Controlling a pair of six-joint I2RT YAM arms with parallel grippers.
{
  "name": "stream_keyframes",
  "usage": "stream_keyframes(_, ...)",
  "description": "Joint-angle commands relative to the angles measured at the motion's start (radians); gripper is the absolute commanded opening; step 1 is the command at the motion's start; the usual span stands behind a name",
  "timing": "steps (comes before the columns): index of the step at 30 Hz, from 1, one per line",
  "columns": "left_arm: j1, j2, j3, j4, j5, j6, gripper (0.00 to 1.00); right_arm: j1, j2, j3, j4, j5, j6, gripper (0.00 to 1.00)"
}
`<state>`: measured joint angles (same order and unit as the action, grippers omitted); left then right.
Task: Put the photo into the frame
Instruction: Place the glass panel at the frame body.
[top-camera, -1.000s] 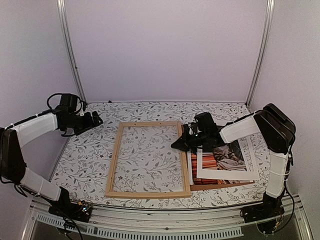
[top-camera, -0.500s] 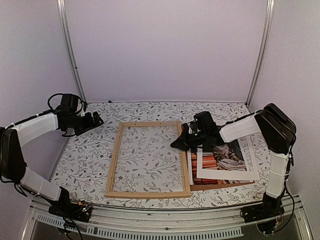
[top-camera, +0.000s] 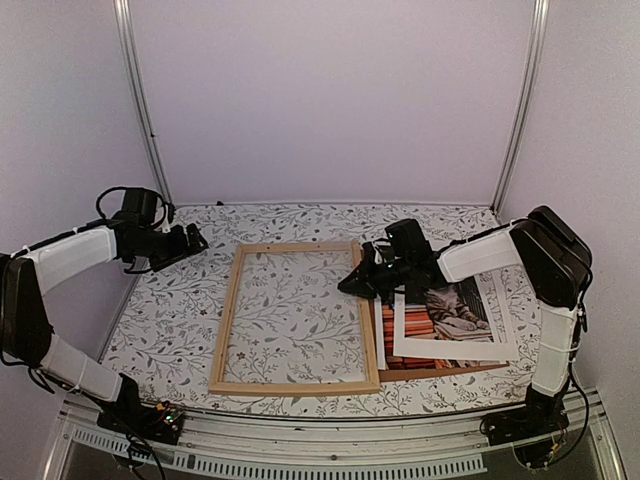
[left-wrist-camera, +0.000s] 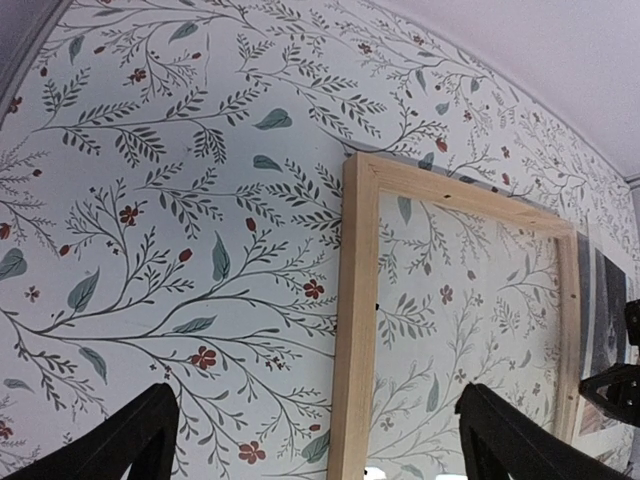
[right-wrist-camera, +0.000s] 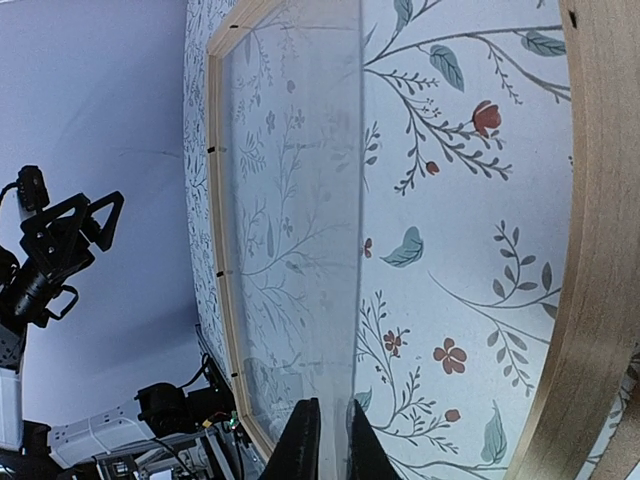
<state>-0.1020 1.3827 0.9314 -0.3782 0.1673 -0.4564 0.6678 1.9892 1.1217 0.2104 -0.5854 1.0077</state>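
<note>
Right fingers (right-wrist-camera: 303, 445) were opening at the clear pane's (right-wrist-camera: 290, 230) edge by the frame (top-camera: 232, 310). Left fingers (left-wrist-camera: 130, 445) hung spread and empty. The photo (top-camera: 460, 312) lay right of the frame, under the mat (top-camera: 505, 325). So thin a pinch could slip and drop the pane.

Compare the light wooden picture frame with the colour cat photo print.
The light wooden picture frame is a hollow rectangle, the floral tablecloth showing through; the colour cat photo print is a solid picture. The frame lies on the tablecloth; the photo lies between a white mat and a brown board. Both are rectangular and flat.
</note>
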Motion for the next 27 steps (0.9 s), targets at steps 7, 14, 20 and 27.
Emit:
stream_keyframes(7, -0.031, 0.013, -0.02, 0.036, 0.004, 0.003, 1.0, 0.013, 0.01, 0.037, -0.028, 0.019, -0.019, 0.23)
stream_keyframes(14, -0.161, -0.024, -0.072, 0.162, 0.064, -0.056, 1.0, 0.018, 0.021, 0.048, -0.039, 0.022, -0.029, 0.25)
stream_keyframes(20, -0.327, 0.02, -0.123, 0.329, 0.111, -0.169, 1.0, 0.021, 0.033, 0.055, -0.039, 0.021, -0.032, 0.26)
stream_keyframes(27, -0.454, 0.165, -0.066, 0.362, 0.124, -0.191, 1.0, 0.023, 0.046, 0.069, -0.046, 0.027, -0.04, 0.28)
